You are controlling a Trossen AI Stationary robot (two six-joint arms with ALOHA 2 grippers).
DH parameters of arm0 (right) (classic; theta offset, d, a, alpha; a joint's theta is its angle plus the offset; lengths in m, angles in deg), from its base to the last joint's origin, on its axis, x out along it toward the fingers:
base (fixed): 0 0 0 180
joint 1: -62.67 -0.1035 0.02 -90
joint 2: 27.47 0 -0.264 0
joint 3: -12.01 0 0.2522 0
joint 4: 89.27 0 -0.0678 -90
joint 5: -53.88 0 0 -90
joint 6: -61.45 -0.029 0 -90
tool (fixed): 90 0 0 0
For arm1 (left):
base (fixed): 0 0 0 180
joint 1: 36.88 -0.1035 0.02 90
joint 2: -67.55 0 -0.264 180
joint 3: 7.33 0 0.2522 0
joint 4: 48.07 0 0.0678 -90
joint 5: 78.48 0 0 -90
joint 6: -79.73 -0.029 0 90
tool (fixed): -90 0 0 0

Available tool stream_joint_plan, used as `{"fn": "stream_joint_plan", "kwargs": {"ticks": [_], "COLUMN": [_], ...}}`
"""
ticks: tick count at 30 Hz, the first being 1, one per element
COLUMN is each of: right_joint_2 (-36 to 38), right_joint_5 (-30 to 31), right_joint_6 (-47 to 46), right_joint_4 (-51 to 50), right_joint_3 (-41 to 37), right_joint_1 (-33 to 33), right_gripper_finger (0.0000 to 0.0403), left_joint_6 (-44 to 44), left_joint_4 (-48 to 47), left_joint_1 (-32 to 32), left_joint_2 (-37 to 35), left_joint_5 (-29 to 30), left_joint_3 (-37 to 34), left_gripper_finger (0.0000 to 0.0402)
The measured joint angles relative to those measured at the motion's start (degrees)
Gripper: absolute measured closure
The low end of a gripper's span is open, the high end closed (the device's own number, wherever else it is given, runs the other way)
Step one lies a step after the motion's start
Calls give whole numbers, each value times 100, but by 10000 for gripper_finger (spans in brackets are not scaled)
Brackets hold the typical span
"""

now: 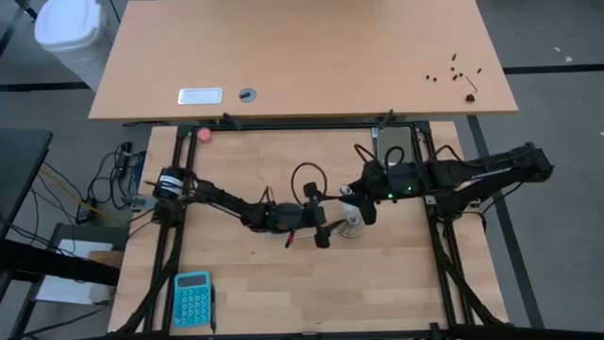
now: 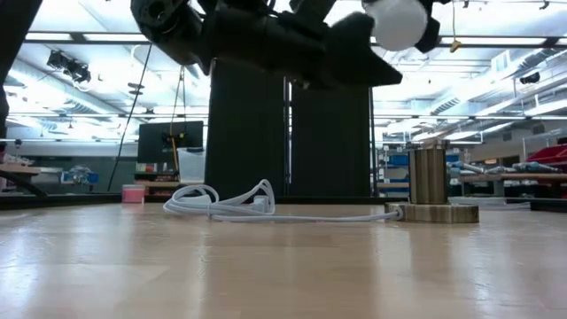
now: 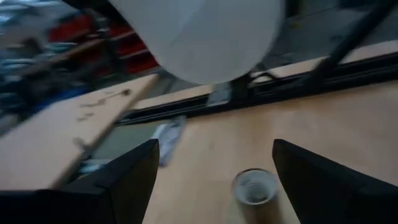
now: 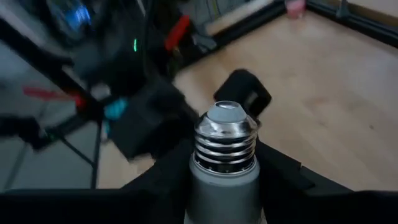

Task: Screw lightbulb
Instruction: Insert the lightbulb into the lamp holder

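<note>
The lightbulb (image 4: pixel 225 134) is held above the table with its silver screw base pointing forward out of my right gripper (image 4: pixel 225 180), which is shut on it. Its white globe (image 2: pixel 399 22) shows high up in the low view. The brass socket (image 2: pixel 431 182) stands upright on its round disc base (image 2: pixel 434 213) on the table, below the bulb. My left gripper (image 3: pixel 214 149) is open and nearly level, just left of the socket (image 3: pixel 254 185), with the globe (image 3: pixel 205 37) above and ahead of its fingers and nothing between them. My right gripper pinches the bulb's grey neck (image 4: pixel 224 186) just behind the threaded base, one finger (image 4: pixel 158 183) on each side. The fingers lie along the bulb, slanting down from the table's right side. The bulb is lifted clear, base forward, above the socket.
The socket's white cord (image 2: pixel 230 206) lies looped on the table to the left of the socket. A pink cylinder (image 1: pixel 207 134) lies at the far left edge, and a teal calculator (image 1: pixel 192 297) at the near left. A second table (image 1: pixel 302 57) stands beyond.
</note>
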Motion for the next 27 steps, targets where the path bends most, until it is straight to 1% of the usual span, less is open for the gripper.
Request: {"fn": "stream_joint_plan", "kwargs": {"ticks": [3,6,10,13,16,19,21,23,27], "right_joint_2": [75,255,535,475,336,160,86,-31,-319], "right_joint_5": [239,572,1146,1666,2049,2261,2349,2383,2379], "right_joint_6": [-152,-185,-240,-378,-416,142,540,860,1187], "right_joint_4": [635,1314,3235,4807,6232,7412,7882,8111,8646], "right_joint_3": [-405,-949,-1924,-2738,-3299,-3622,-3662,-3671,-3671], "right_joint_1": [-83,-156,-367,-481,-510,-549,-565,-565,-576], "right_gripper_finger": [250,250,250,250,250,250,249,249,249], "left_joint_6": [-106,-95,-117,-335,-675,-1002,-1012,-1014,-1010], "left_joint_4": [293,689,1507,1942,2372,2537,2515,2506,2521], "left_joint_1": [159,318,459,474,466,409,373,338,280], "left_joint_2": [213,420,627,736,773,773,774,777,775], "left_joint_5": [720,1234,1653,1847,1965,1970,1945,1791,1744], "left_joint_3": [0,0,-2,-2,-1,120,217,331,428], "left_gripper_finger": [81,81,81,81,81,81,81,81,81]}}
